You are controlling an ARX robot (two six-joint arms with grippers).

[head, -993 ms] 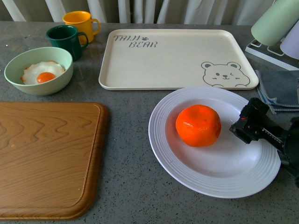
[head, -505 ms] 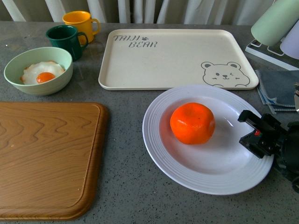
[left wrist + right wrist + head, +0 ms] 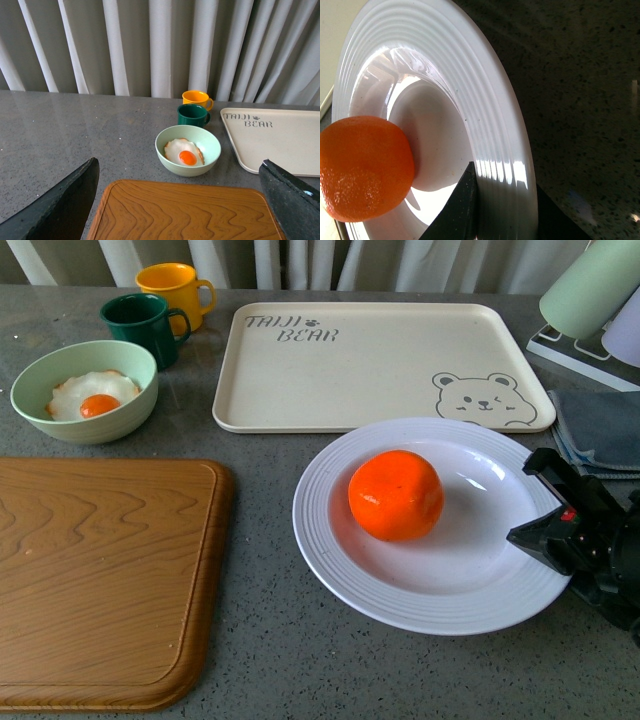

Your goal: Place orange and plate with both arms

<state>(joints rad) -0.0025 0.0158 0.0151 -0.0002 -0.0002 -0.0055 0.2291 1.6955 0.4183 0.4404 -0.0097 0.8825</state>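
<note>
Plate (image 3: 335,565) is held tilted over grey tabletop (image 3: 265,660), right of centre in front view, far rim overlapping near edge of cream bear tray (image 3: 380,380), and well apart from wooden board (image 3: 100,580) to its left. Orange (image 3: 396,495) rests in plate's glossy centre, a bit left of middle, not touching the rim. R gripper (image 3: 528,530) is at plate's right edge; right wrist view shows ribbed rim sandwiched btwn the two dark fingers (image 3: 462,205), one inside the dish, other outside under the rim, so it's pinching the plate, not the fruit. L gripper (image 3: 178,162) isn't in front view; its own cam shows both fingers spread wide w/ nothing btwn them, above near end of board. Beyond board: pale green bowl (image 3: 85,427) w/ fried egg (image 3: 92,397), then dark green mug (image 3: 140,325) and yellow mug (image 3: 172,288), mugs close together. Grey-blue cloth (image 3: 600,430) lies at far right.
</note>
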